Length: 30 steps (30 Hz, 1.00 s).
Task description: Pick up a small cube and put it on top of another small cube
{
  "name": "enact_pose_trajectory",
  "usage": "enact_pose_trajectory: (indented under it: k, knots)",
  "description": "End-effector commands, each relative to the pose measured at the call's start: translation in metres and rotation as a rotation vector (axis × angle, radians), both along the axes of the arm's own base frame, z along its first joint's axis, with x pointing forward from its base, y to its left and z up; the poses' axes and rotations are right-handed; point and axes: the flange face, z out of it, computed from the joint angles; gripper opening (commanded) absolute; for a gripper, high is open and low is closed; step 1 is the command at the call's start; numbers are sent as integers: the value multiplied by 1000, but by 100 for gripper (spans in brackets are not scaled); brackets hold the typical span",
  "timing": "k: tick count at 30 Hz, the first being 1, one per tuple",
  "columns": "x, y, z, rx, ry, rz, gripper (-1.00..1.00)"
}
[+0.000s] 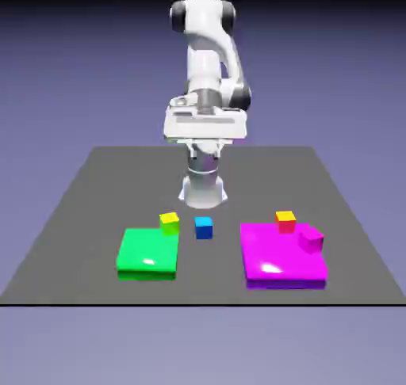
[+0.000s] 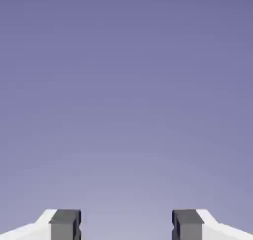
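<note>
We note a flat, matte dark grey table [image 1: 95, 185] carrying glossy, hard-edged blocks. The small blue cube [image 1: 204, 228], cyan on top, sits on the bare table between a flat green slab [image 1: 147, 253] and a flat magenta slab [image 1: 281, 255]. The red cube [image 1: 285, 220], orange-yellow on top, stands at the magenta slab's far edge, just beside a magenta cube [image 1: 311, 238] on that slab. A yellow-green cube [image 1: 169, 222] stands at the green slab's far corner. The smooth white arm [image 1: 210, 66] is folded upright over its base, hand raised well above the table. In the hand view, the gripper [image 2: 126, 225] faces only backdrop; its grey fingertips [image 2: 65, 224] stand wide apart, holding nothing.
</note>
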Motion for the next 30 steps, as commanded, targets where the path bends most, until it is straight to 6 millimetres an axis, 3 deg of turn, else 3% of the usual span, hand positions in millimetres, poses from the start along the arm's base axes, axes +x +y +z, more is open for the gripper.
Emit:
enact_pose_trajectory:
  k: [1,8,15,21,23,30]
  knots:
    - [-1,12,-18,-58,63,53,0]
    - [-39,69,-140,-456,488,432,0]
    - [-110,89,-233,-854,847,831,0]
    - [-173,86,-281,-1209,1055,1186,0]
    - [-174,86,-282,-1217,1058,1194,0]
    - [-169,64,-318,-1218,1064,1194,0]
